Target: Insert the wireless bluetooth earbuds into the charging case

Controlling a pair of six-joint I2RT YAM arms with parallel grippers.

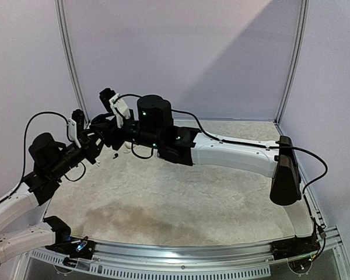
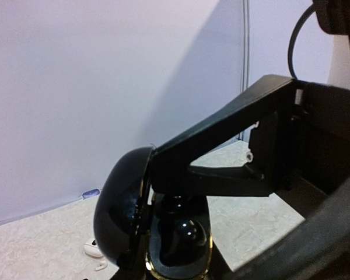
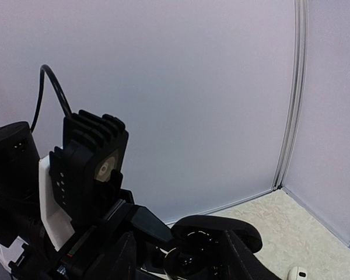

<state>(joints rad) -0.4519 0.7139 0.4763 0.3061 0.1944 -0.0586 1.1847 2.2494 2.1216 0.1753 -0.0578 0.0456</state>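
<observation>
Left gripper [image 1: 105, 142] clamps the open charging case [image 2: 123, 217]; right gripper [image 3: 178, 259] hangs part-open over it; white earbuds [image 2: 94, 251] lie on the desk [image 2: 44, 239] at seven o'clock.

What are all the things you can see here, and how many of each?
table: one, cream and mottled, under everything.
walls: pale lilac, around the table.
charging case: one, black with a gold rim, open, gripped by the left tool.
white earbuds: two, white, loose on the table beside the case.
white rounded thing: one, white, on the table, cut off at the right wrist view's edge; bud or case, cannot tell.
purple tab: one, purple, at the wall's foot.
left arm: one, black and white, at the left.
right arm: one, black and white, reaching across from the right.
left tool: one, black, shut on the charging case.
right tool: one, black, open, at the case.
</observation>
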